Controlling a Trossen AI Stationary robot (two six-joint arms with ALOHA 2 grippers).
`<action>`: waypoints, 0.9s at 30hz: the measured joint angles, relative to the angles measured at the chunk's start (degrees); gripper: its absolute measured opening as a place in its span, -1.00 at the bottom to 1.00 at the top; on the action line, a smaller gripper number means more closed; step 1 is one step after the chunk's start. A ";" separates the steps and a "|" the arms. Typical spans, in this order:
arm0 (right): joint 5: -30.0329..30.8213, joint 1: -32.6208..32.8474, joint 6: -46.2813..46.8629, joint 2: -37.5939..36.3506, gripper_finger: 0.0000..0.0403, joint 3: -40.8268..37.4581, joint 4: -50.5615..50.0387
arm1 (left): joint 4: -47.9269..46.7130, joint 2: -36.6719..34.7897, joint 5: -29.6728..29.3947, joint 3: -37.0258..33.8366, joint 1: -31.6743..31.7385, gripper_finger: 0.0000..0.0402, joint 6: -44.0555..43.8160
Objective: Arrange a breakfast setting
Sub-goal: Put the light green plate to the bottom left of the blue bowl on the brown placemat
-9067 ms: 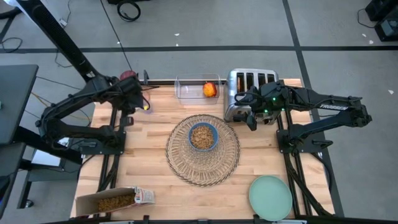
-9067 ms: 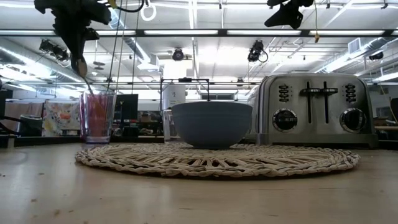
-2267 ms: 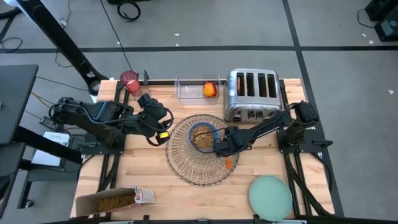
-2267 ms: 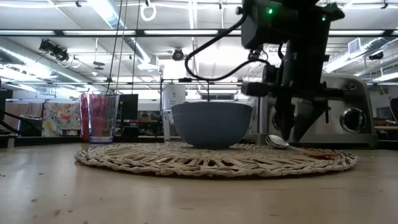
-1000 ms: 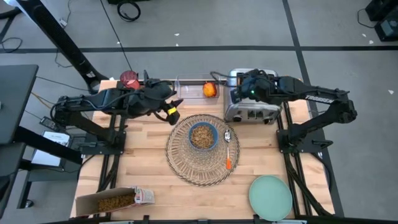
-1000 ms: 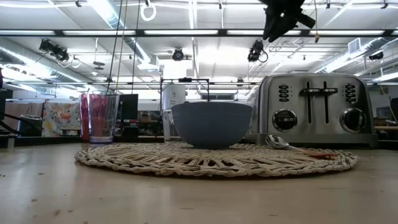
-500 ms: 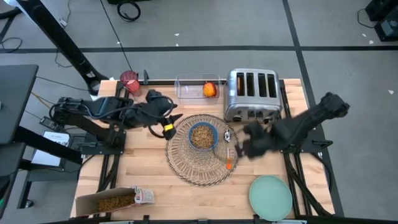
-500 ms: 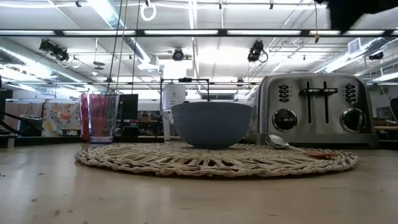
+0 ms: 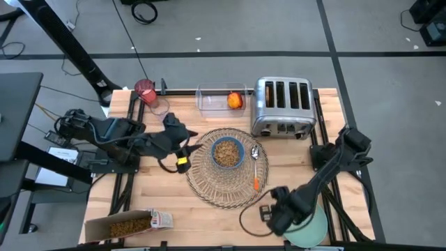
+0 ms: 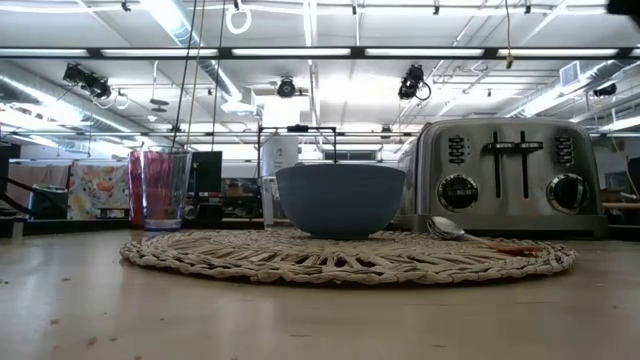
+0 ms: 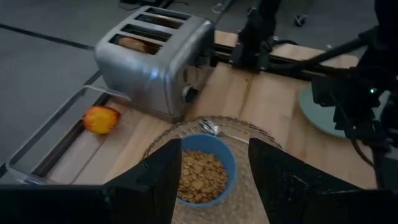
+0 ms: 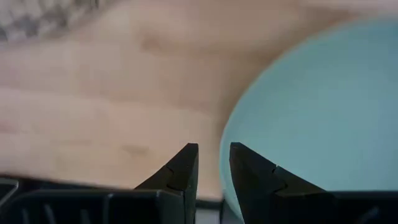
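From my seat, the blue bowl (image 9: 228, 153) and orange-handled spoon (image 9: 256, 169) sit on the placemat (image 9: 209, 185), while my right tool (image 12: 208, 163), narrowly parted and empty, hovers at the pale green plate (image 12: 311, 118) still at the surface's corner.

Grey floor (image 9: 230, 28); seemingly open ceiling with striplights (image 10: 300, 52).

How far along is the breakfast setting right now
Done: bowl of cereal and spoon sit on the placemat. In hand: the right gripper, slightly open, nears the green plate. Left: plate, red cup and fruit remain off the mat.
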 joint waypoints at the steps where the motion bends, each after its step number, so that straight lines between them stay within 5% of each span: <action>1: -0.54 0.46 0.56 0.88 -0.50 0.60 0.63 | -0.10 0.00 0.00 0.00 -0.53 -0.04 -0.01; 15: -4.40 1.57 0.54 11.33 -0.53 1.43 5.98 | -0.34 0.00 -0.02 0.00 -7.27 -0.04 -1.20; 27: -5.53 3.78 -0.66 10.86 -0.91 1.46 -0.98 | -3.81 0.00 -0.11 0.00 -12.32 -0.04 -7.50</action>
